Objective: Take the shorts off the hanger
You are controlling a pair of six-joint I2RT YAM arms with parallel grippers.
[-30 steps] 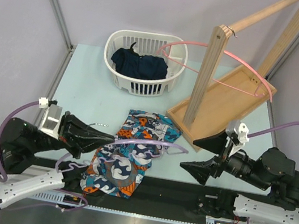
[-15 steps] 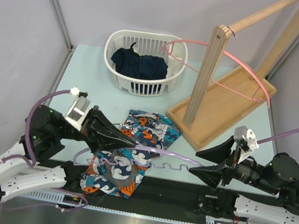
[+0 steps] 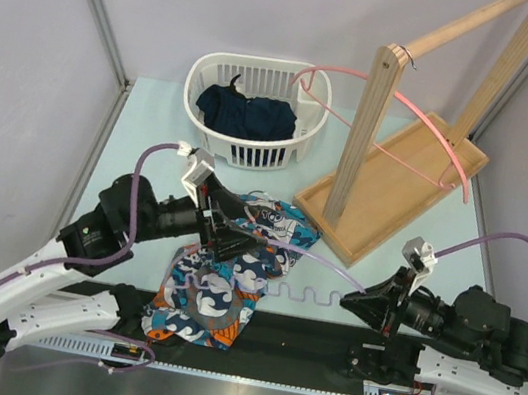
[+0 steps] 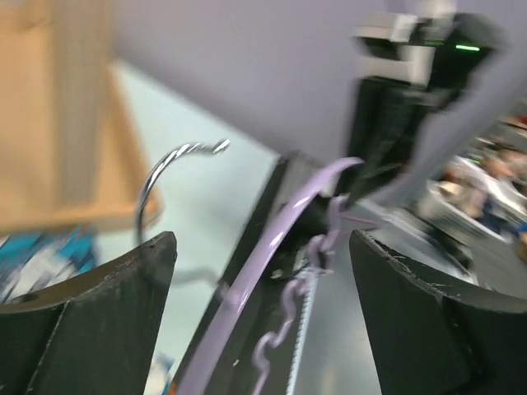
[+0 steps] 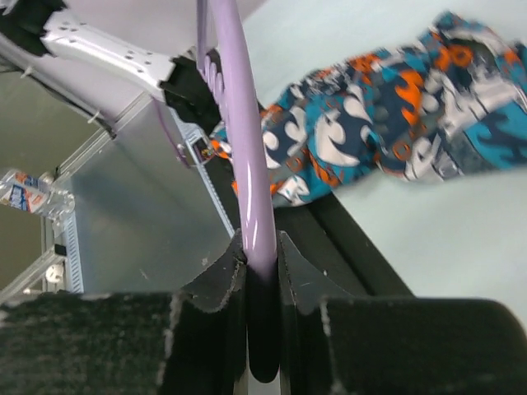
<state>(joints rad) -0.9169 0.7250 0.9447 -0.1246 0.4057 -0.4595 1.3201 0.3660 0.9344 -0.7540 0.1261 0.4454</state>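
Note:
The colourful shorts (image 3: pixel 214 285) lie crumpled on the table near its front edge, also seen in the right wrist view (image 5: pixel 387 123). The lavender hanger (image 3: pixel 319 261) slants from above the shorts toward the right, its wavy bar (image 3: pixel 301 293) low over the front edge. My right gripper (image 3: pixel 353 299) is shut on the hanger's right end; the purple bar (image 5: pixel 247 181) runs straight out from between its jaws (image 5: pixel 262 247). My left gripper (image 3: pixel 236 233) hovers open above the shorts. The hanger arm (image 4: pixel 284 234) and metal hook (image 4: pixel 169 169) pass between its fingers (image 4: pixel 99 313) untouched.
A white laundry basket (image 3: pixel 214 73) holding a dark navy garment (image 3: pixel 248 114) stands at the back. A wooden rack (image 3: pixel 387 188) with a tall post occupies the back right, and a pink hanger (image 3: pixel 401 104) hangs from it. A black strip (image 3: pixel 322 334) borders the table front.
My left gripper opened, released the hanger and swung down and right over the shorts. My right gripper closed on the hanger's right end. The hanger shifted right.

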